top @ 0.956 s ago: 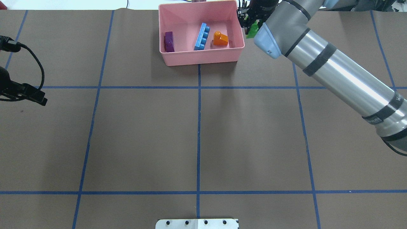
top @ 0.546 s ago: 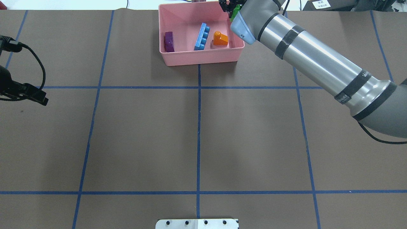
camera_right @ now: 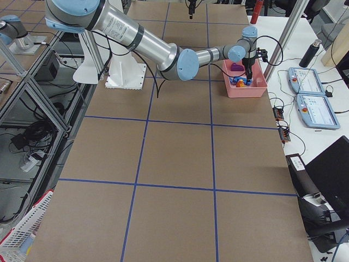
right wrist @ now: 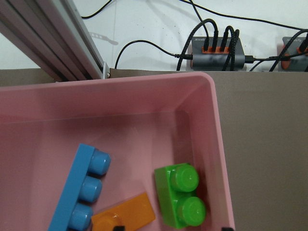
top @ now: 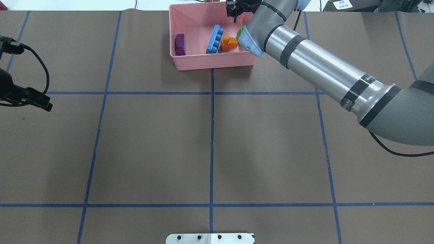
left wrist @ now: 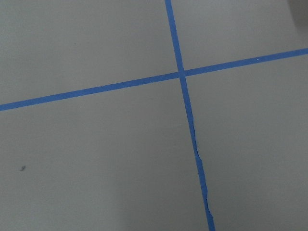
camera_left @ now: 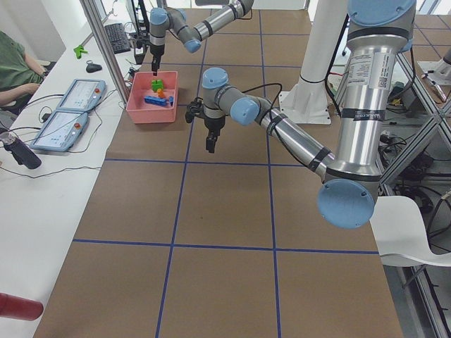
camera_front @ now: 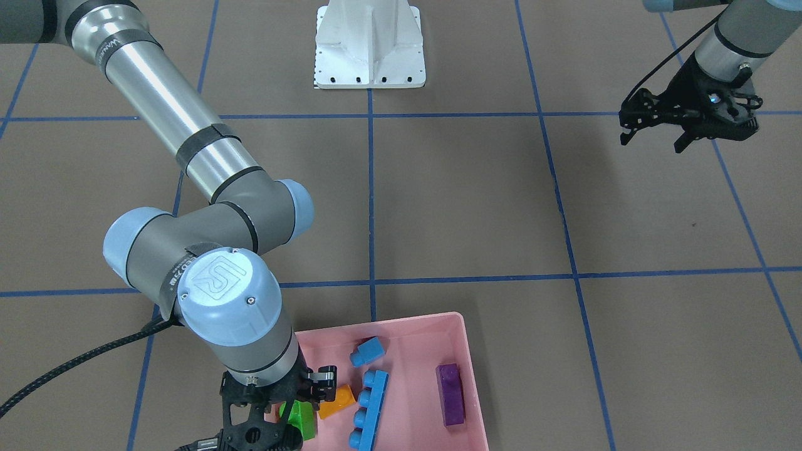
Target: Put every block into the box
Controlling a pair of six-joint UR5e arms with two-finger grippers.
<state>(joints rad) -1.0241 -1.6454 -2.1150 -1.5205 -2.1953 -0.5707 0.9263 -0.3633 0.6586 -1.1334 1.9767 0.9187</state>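
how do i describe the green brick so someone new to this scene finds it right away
Find the pink box at the far edge of the table in the overhead view. At its right end, next to the orange brick, lies the green brick: the only green piece, with two round studs on top.

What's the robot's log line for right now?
right tool open above box | green brick loose in box | orange, purple, long blue, small blue bricks inside too | left tool open
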